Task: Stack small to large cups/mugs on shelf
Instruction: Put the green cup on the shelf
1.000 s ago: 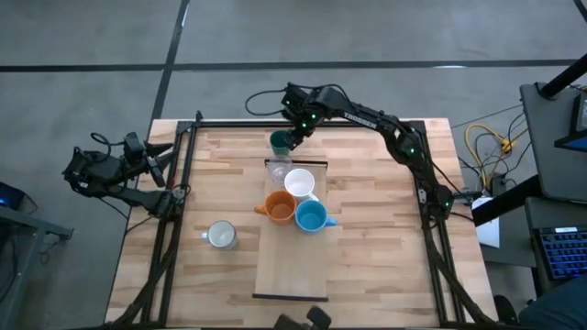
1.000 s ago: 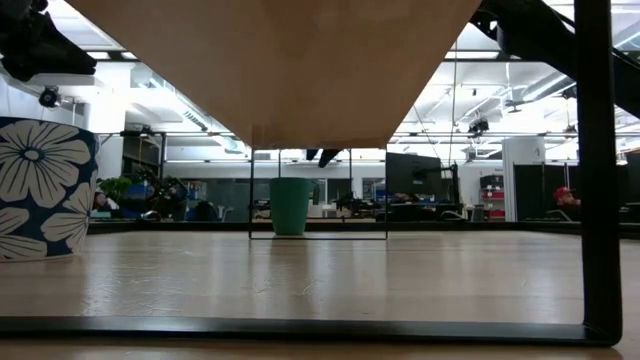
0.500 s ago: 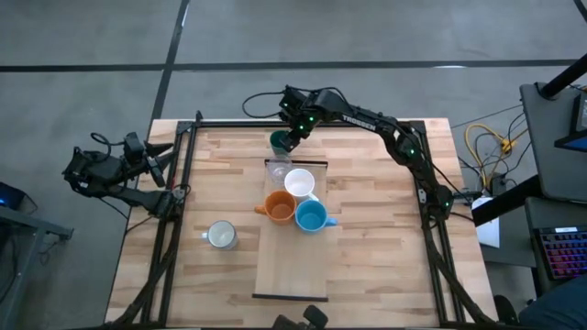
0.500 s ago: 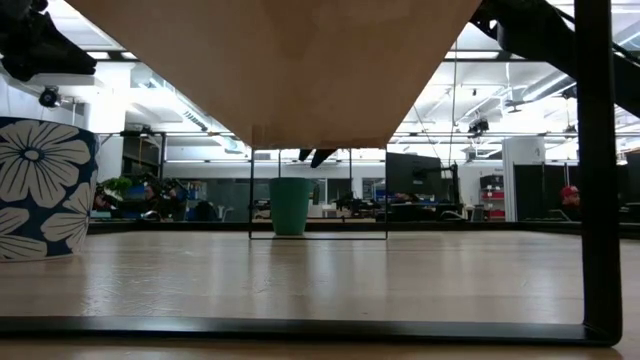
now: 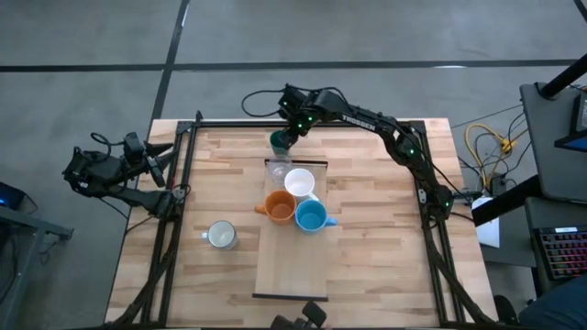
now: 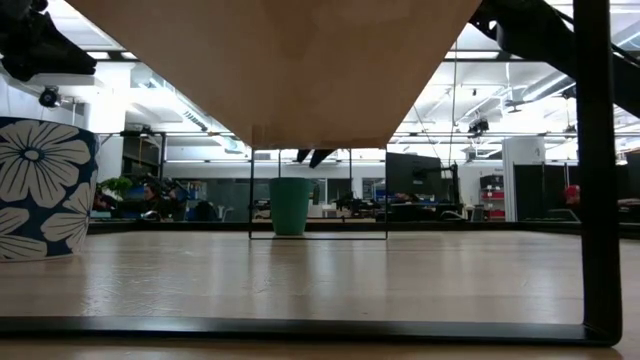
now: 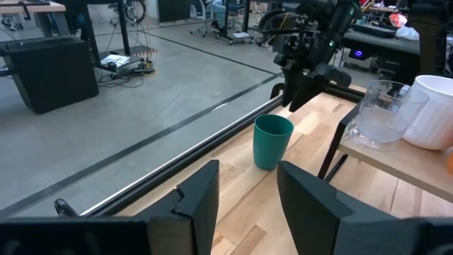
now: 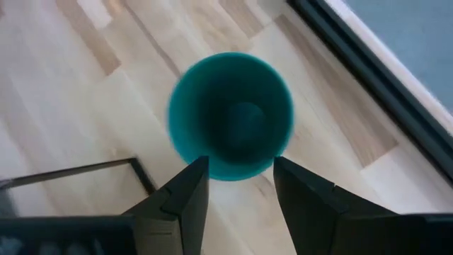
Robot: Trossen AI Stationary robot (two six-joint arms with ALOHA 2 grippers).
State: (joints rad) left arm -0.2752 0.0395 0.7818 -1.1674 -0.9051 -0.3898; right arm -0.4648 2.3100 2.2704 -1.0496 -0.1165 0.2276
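Note:
A dark green cup stands upright on the tabletop just beyond the far end of the pale wooden shelf. My right gripper hovers open just above the cup's mouth, pointing down; in the low view its fingertips are clear of the cup. On the shelf stand a clear glass, a white mug, an orange mug and a light blue mug. A pale mug stands on the table left of the shelf. My left gripper waits part open above the table's left margin.
A black frame rail runs along the table's far edge right behind the green cup. The shelf stands raised on thin dark legs. Bare shelf board lies near of the mugs. A flower-patterned mug fills the low view's left.
My right gripper has shifted a little toward the table's left, staying above the green cup. The cup has not moved.

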